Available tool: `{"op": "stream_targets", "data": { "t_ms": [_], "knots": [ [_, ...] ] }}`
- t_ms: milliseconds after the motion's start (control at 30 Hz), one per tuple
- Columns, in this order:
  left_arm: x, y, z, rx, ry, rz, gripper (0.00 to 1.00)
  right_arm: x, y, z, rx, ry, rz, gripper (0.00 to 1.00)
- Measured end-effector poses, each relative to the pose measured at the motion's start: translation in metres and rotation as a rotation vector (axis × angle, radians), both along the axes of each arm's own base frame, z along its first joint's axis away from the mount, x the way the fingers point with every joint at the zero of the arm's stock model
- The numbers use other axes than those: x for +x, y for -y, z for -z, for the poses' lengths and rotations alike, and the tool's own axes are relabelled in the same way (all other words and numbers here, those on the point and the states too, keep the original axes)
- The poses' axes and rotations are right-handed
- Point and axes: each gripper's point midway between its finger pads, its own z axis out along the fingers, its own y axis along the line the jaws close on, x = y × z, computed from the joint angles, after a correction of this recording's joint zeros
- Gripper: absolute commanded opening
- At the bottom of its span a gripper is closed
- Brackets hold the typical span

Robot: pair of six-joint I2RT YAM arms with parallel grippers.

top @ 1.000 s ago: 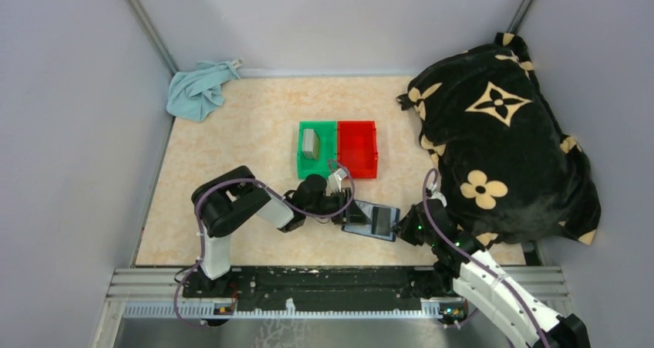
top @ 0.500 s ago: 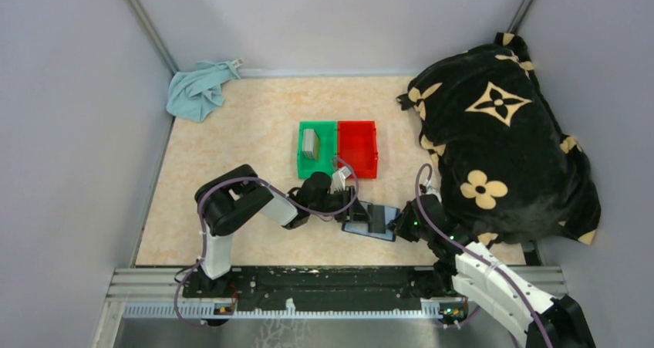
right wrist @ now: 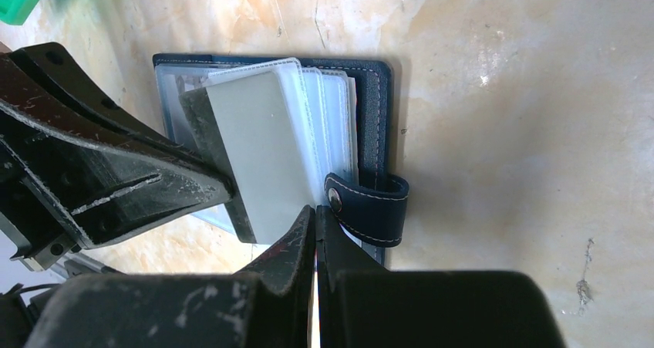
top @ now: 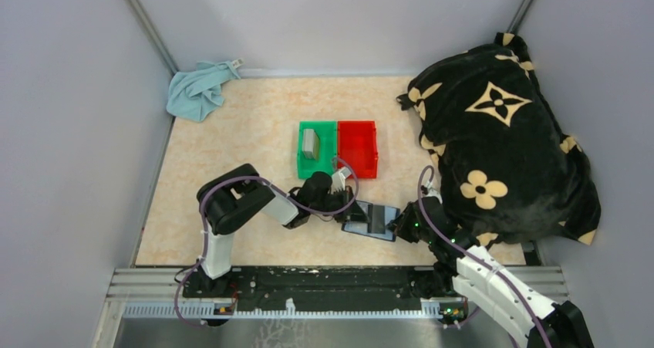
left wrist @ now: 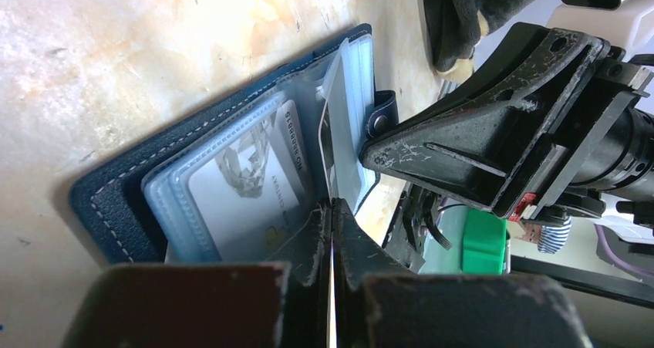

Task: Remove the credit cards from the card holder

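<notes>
The navy card holder (top: 372,220) lies open on the table between both grippers, snap tab (right wrist: 370,205) to one side. Its clear sleeves fan out. A grey card (right wrist: 262,155) with a dark stripe stands up from the sleeves; in the left wrist view it shows as a thin upright sheet (left wrist: 339,124). My left gripper (left wrist: 332,204) is shut on that card's edge. My right gripper (right wrist: 315,209) is shut on a clear sleeve's edge beside the tab. Another pale card (left wrist: 247,201) lies inside a sleeve. A stack of grey cards (top: 310,143) lies in the green bin (top: 317,163).
A red bin (top: 357,149) stands against the green one, just behind the wallet. A black flower-patterned blanket (top: 501,147) is heaped at the right, close to my right arm. A light blue cloth (top: 200,89) lies in the far left corner.
My right gripper has moved a little left, in against the wallet. The left gripper has edged slightly toward it. The wallet stays between them.
</notes>
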Motion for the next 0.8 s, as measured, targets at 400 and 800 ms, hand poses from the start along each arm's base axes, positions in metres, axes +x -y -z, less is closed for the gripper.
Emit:
{"op": "stream_targets", "data": {
  "t_ms": [400, 800],
  "knots": [
    [0.003, -0.022, -0.022, 0.058, 0.101, -0.027, 0.0, 0.001, -0.001, -0.001, 0.007, 0.0, 0.006, 0.0],
    [0.032, -0.086, -0.104, 0.065, 0.357, -0.06, 0.0, 0.01, -0.026, -0.031, 0.083, 0.143, -0.152, 0.41]
  ]
}}
